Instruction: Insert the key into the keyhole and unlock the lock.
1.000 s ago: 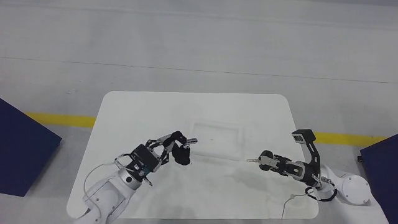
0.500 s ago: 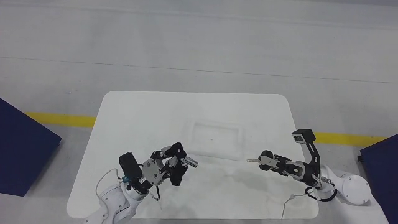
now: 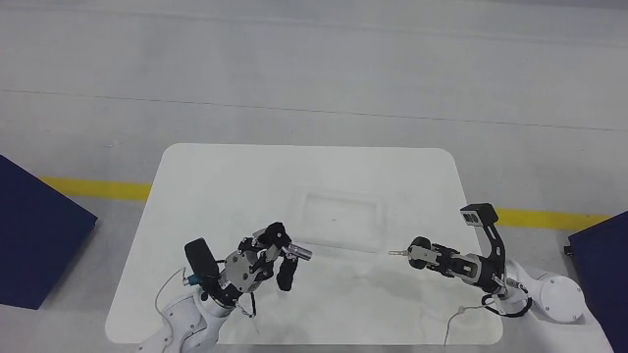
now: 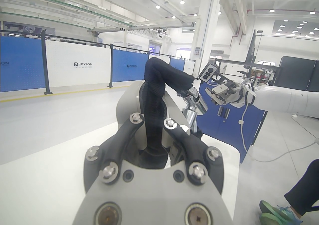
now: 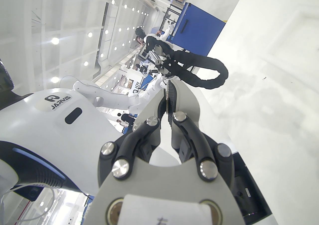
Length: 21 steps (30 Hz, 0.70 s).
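The lock is a black cable loop with a silver cylinder, held above the table's front left by my left gripper, which is shut on it. In the left wrist view the black cable runs up between the fingers and the cylinder points toward the other arm. My right gripper hovers at the front right, shut on the small key, whose tip points at the lock. The right wrist view has the key pinched edge-on, in line with the cylinder's keyhole end farther off.
A shallow clear tray lies on the white table behind the gap between the arms. Dark blue cabinets stand off the table's left and right edges.
My left arm turned its wrist and drew back toward the table's front, and the lock came with it, its cylinder ending nearer the table's front. The right arm and key stayed still.
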{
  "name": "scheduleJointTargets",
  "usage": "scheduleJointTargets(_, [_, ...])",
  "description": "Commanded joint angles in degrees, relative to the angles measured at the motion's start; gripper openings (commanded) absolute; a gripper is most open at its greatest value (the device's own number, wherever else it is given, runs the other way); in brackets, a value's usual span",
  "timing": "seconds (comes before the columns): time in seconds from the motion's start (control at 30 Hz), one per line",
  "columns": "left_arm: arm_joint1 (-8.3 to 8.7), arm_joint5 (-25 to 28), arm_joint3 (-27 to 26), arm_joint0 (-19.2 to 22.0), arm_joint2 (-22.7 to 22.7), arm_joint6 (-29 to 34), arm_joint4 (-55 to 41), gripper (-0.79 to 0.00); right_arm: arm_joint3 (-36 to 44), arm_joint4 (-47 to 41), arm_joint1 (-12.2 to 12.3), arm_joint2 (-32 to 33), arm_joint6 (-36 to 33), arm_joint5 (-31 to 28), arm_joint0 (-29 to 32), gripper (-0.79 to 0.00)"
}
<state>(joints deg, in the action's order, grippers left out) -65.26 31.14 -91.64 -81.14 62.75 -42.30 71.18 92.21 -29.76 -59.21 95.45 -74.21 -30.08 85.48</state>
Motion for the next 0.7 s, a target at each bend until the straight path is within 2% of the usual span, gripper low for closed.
scheduleJointTargets(0.0, [-0.32, 1.93, -0.26, -0.6, -0.81, 0.3, -6.0, -0.785, 0.0, 0.0, 0.0, 0.0, 0.0, 0.0, 0.0, -0.785])
scheduleJointTargets(0.2, [-1.36, 4.72, 0.3, -1.25, -3.49, 1.02, -16.3, -0.785, 0.0, 0.0, 0.0, 0.0, 0.0, 0.0, 0.0, -0.785])
scheduleJointTargets(0.4, [-2.69, 4.84, 1.06, -1.35, -6.21, -0.04, -23.81, -0.785, 0.0, 0.0, 0.0, 0.0, 0.0, 0.0, 0.0, -0.785])
scheduleJointTargets(0.67, [-3.75, 3.6, 1.59, -0.49, -7.35, -2.09, -24.94, -0.785, 0.0, 0.0, 0.0, 0.0, 0.0, 0.0, 0.0, -0.785])
